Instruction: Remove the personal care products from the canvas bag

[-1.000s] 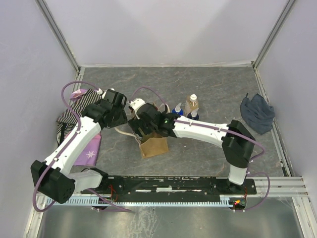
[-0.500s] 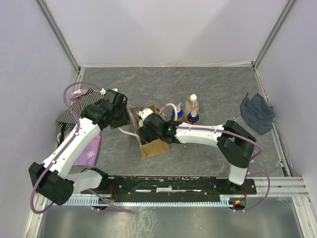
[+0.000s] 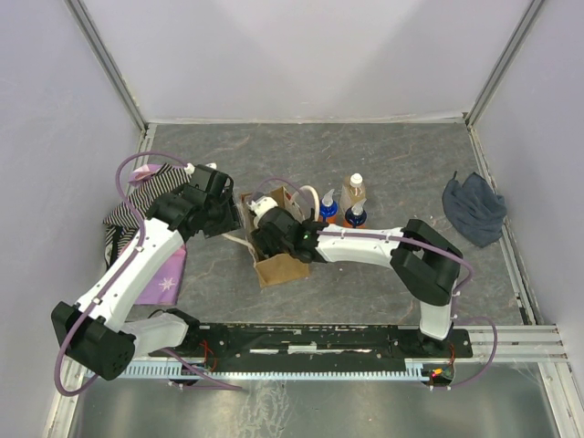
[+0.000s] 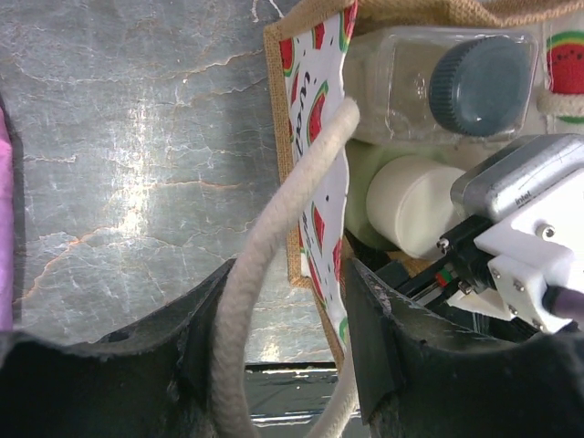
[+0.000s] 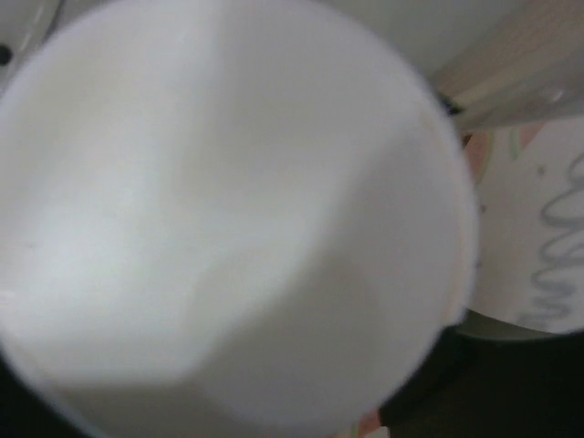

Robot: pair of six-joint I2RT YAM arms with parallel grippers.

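Observation:
The tan canvas bag [image 3: 285, 269] stands open at mid-table. My left gripper [image 3: 228, 219] is at its left rim; in the left wrist view the cream handle [image 4: 274, 246] and the watermelon-print wall [image 4: 315, 164] sit between its fingers, which are open. Inside lie a clear square bottle with a dark cap [image 4: 479, 87] and a cream bottle [image 4: 415, 203]. My right gripper [image 3: 271, 228] reaches into the bag at the cream bottle, whose white top [image 5: 228, 210] fills the right wrist view and hides the fingers. Two orange-and-blue bottles [image 3: 328, 210] [image 3: 356, 216] and an amber one [image 3: 353, 192] stand outside.
A blue-grey cloth [image 3: 474, 210] lies at the right edge. Striped clothes [image 3: 137, 196] and a purple one [image 3: 169, 274] lie at the left under my left arm. The three bottles stand just right of the bag.
My right gripper has moved left and down into the bag, onto the cream bottle. My left gripper shifted slightly left, open at the bag's rim.

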